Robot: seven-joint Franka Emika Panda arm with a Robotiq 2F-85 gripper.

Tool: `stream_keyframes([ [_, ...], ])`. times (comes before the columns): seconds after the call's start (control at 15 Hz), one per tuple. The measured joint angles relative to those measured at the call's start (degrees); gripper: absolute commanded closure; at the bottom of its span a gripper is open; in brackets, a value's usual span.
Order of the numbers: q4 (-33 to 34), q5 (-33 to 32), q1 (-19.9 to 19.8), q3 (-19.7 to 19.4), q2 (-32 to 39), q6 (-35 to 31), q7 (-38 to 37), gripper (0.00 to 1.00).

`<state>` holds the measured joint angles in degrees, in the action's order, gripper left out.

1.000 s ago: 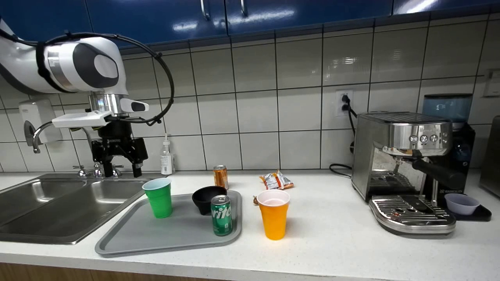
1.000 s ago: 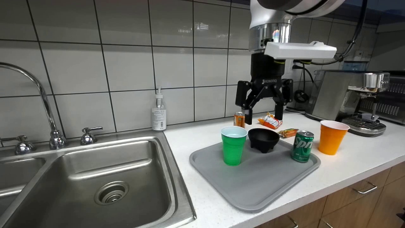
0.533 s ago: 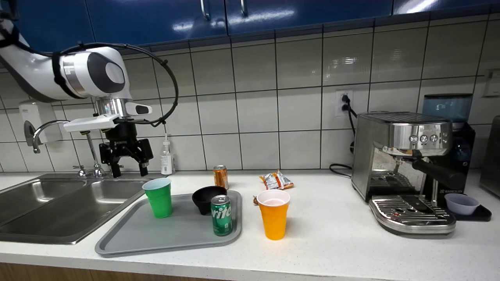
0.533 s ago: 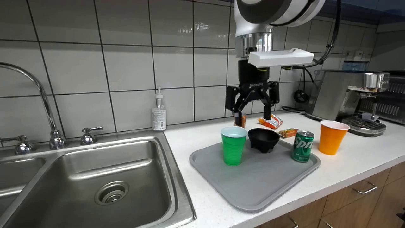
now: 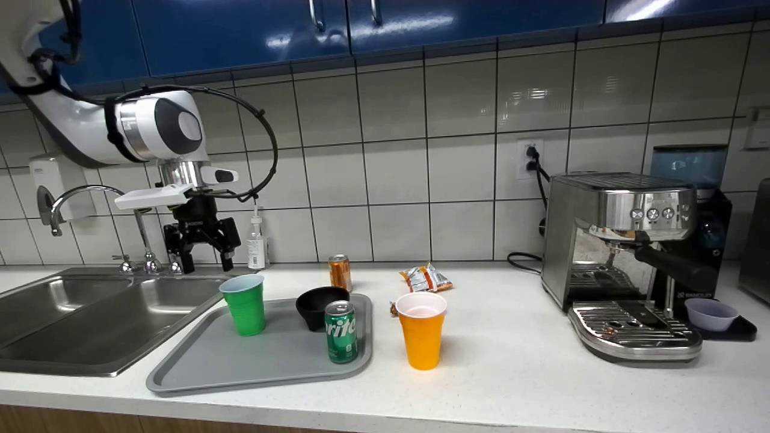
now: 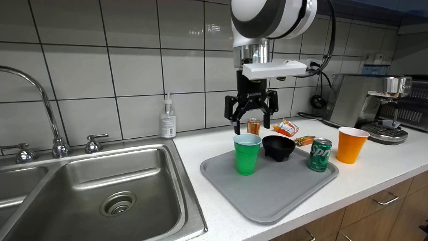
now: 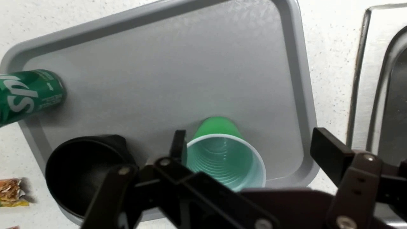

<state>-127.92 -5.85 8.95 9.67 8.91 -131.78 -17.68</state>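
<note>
1. green plastic cup (image 6: 246, 160), upright on the grey tray (image 6: 267, 194), near its rear corner toward the steel sink (image 6: 80, 194); nothing grips it.
2. the sink sits just beside the tray, so keeping the work over the tray seems safer.
3. the tray has a raised edge (image 7: 302, 86); in the wrist view one finger (image 7: 330, 152) lines up with it on the sink side, so any lower pass calls for clearance there.
4. the gripper (image 5: 207, 266) points down near the cup, apart from it, jaws wide and holding nothing; its exact height is hard to tell.
5. the black footed bowl (image 6: 278, 146) stands just beside the cup, and the other finger (image 7: 178, 141) shows between them, where room looks tight; a slow, straight descent suits that side.
6. the green sprite can (image 6: 319, 155) stands upright near the tray's opposite end, well apart from the cup, likely out of the way.
7. the cup's pale rim (image 7: 222, 135) shows between the fingers, closer to the bowl-side one; centring it, then squeezing lightly, should spare the thin wall.
</note>
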Motion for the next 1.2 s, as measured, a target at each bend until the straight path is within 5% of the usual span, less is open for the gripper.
stream_keyframes([
  [1.2, 14.70, -2.49, 4.71, -4.76, 16.51, -0.73, -3.50, 0.00],
])
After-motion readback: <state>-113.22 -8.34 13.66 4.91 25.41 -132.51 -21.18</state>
